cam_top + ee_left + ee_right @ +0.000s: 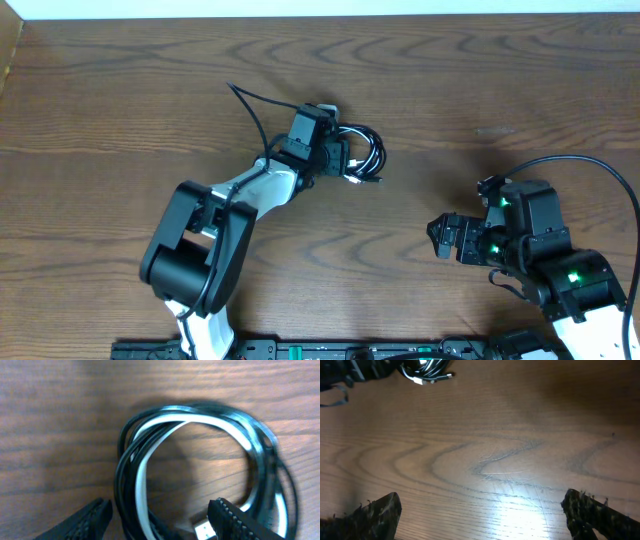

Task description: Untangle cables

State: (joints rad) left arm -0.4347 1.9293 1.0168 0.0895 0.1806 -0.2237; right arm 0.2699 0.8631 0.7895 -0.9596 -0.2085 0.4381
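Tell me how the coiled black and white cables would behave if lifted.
Probably floppy: the black cable and white cable are thin and lie in loose loops, so a lifted strand would likely sag. Likely light too. Their loops overlap, so both may rise together.

The table (450, 90) is a broad top of dark brown wood with bold, wavy grain running along its length. In the right wrist view a patch of bright glare sits on the wood close to the camera. The cables (365, 155) lie directly on it as one loose coil, a little right of centre and toward the far side. Close up, the black cable (120, 465) makes several turns around the ring. The white cable (200, 419) runs just inside those turns, touching them along the top and down the left side. A small silver plug end (202, 529) rests at the coil's near side, and wood grain shows through its open middle.
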